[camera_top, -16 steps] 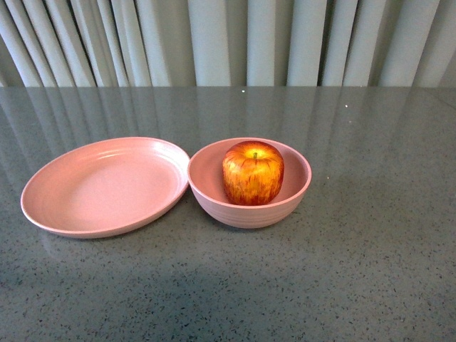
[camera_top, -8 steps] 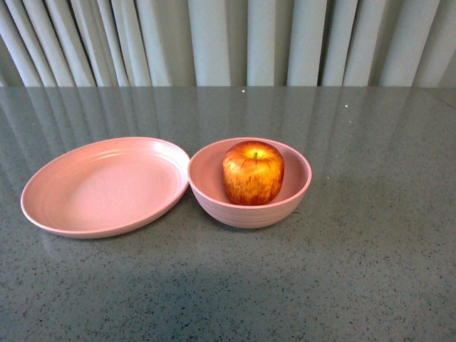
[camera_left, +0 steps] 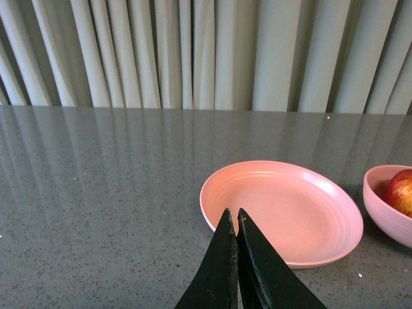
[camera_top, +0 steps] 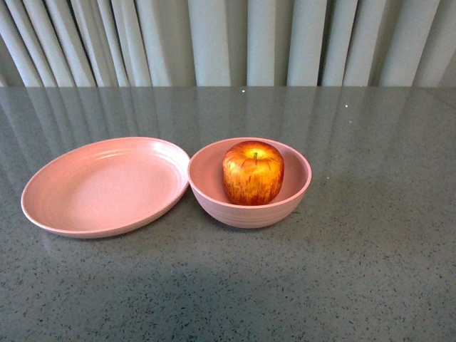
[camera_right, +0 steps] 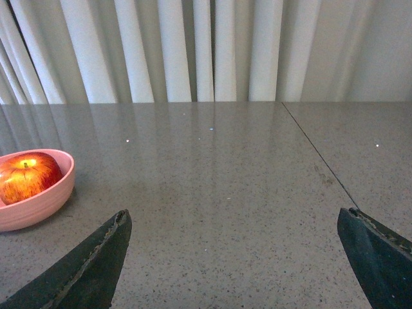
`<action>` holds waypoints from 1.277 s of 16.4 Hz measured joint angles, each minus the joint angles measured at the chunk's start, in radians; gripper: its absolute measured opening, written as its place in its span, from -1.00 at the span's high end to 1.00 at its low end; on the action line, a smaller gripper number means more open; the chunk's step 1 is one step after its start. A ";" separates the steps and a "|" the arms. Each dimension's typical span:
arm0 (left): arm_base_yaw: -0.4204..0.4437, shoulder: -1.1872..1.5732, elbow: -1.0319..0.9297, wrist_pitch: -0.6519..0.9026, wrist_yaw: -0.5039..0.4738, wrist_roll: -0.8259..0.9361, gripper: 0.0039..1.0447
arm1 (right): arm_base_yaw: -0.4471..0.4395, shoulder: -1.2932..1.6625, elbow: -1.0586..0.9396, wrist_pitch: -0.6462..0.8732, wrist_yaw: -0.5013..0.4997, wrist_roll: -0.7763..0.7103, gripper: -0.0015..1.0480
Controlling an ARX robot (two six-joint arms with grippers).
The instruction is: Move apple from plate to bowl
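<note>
Found the glossy red-and-yellow apple [camera_top: 253,173] resting inside the deep pink bowl [camera_top: 214,200], just right of the bare shallow pink plate [camera_top: 64,214]; left pincer [camera_left: 233,222] together, right pincer [camera_right: 235,225] apart, both clear; judged transfer done, nothing further needed.

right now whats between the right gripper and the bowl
Only bare grey table: the right wrist view shows nothing between the right gripper and the bowl.

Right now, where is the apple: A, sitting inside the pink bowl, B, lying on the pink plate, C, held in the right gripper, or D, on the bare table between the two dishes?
A: the apple sits upright inside the bowl, stem up, while the plate beside it holds nothing and neither gripper grips anything.
</note>
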 joint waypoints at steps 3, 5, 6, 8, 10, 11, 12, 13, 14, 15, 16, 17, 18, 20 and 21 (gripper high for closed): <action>0.000 -0.066 0.000 -0.073 0.000 0.000 0.98 | 0.000 0.000 0.000 0.000 0.000 0.000 -0.87; 0.000 -0.102 0.000 -0.105 0.000 0.000 0.98 | 0.000 0.000 0.000 0.000 0.000 0.000 -0.87; 0.000 -0.116 0.000 -0.123 0.000 0.000 0.98 | 0.000 0.000 0.000 0.000 0.000 0.000 -0.87; 0.000 -0.143 0.000 -0.148 0.000 0.000 0.98 | 0.000 0.000 0.000 0.000 0.000 0.000 -0.87; 0.000 -0.294 0.001 -0.335 -0.002 0.000 0.98 | 0.000 0.000 0.000 0.000 0.000 0.000 -0.87; 0.000 -0.307 0.004 -0.305 -0.001 0.001 0.98 | 0.000 0.000 0.000 -0.001 0.000 0.000 -0.87; 0.000 -0.307 0.001 -0.334 0.002 0.000 0.98 | 0.000 0.000 0.000 0.001 0.000 0.000 -0.87; 0.000 -0.307 0.001 -0.328 0.000 0.001 0.98 | 0.000 0.000 0.000 0.000 0.000 0.000 -0.87; 0.000 -0.307 0.001 -0.320 0.000 0.001 0.98 | 0.000 0.000 0.000 0.000 0.000 0.000 -0.87; 0.000 -0.307 0.001 -0.326 0.000 0.001 0.98 | 0.000 0.000 0.000 0.000 0.000 0.000 -0.87; 0.000 -0.307 0.001 -0.324 0.000 0.001 0.98 | 0.000 0.000 0.000 0.000 0.000 0.000 -0.87; 0.000 -0.307 0.001 -0.324 0.000 0.000 0.97 | 0.000 0.000 0.000 0.000 0.000 0.000 -0.87; 0.000 -0.307 0.001 -0.325 0.000 0.001 0.77 | 0.000 0.000 0.000 0.000 0.000 0.000 -0.87; 0.000 -0.307 0.001 -0.324 0.000 0.001 0.45 | 0.000 0.000 0.000 0.000 0.000 0.000 -0.87; 0.000 -0.307 0.001 -0.325 0.000 0.001 0.32 | 0.000 0.000 0.000 0.000 0.000 0.000 -0.87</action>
